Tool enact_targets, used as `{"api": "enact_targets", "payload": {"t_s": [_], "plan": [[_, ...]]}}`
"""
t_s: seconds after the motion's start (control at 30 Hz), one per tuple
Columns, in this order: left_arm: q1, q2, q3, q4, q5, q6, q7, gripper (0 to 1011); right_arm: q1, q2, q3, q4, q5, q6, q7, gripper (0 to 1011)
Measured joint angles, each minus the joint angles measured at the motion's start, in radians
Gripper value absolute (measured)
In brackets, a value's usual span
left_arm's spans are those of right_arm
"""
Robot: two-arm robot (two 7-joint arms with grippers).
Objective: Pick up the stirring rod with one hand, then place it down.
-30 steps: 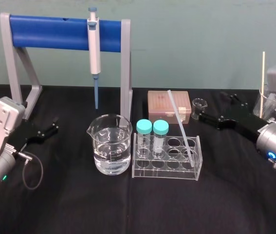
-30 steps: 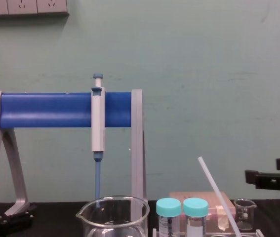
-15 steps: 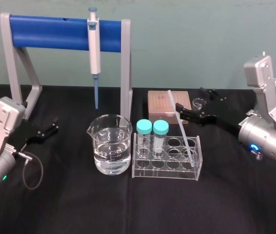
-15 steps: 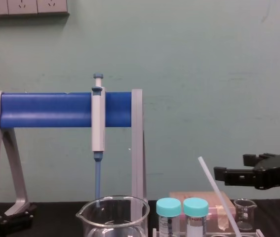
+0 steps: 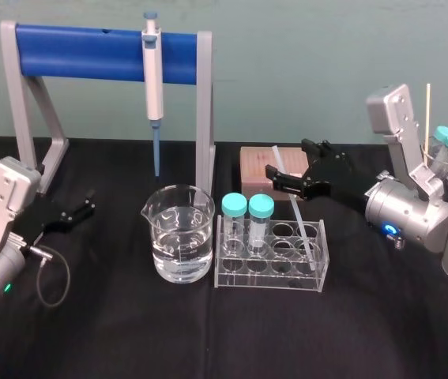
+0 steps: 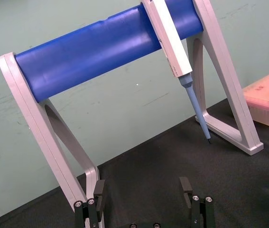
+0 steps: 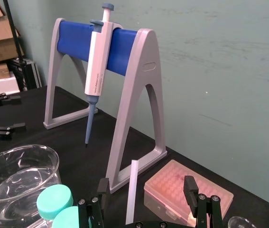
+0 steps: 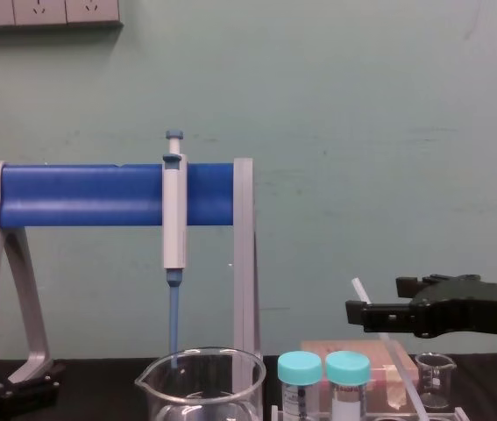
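A thin, straight, translucent white stirring rod (image 5: 302, 227) leans in the rack (image 5: 267, 279).

The black table (image 5: 208, 339) carries several items. The pipette stand (image 5: 203, 110) rests on its grey feet at the rear, between the left gripper (image 5: 89, 202) and the right gripper (image 5: 287, 158). The glass beaker (image 5: 178, 234), holding water, sits between the two sets of jaws, nearer the front. The clear tube rack (image 5: 271, 257) stands just in front of the right jaws and below them. The pink tip box (image 5: 257, 166) lies beneath those jaws. The small glass beaker (image 8: 435, 380) stands just beside the box, under the same gripper.
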Motion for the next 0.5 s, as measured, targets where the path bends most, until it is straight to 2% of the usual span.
{"api": "enact_targets", "payload": {"t_s": [0.5], "plan": [[0.000,0.000,0.000,0.000,0.000,0.000,0.000,1000,0.019,-0.035,-0.006,0.033,-0.027,0.045,-0.011,1000]]}}
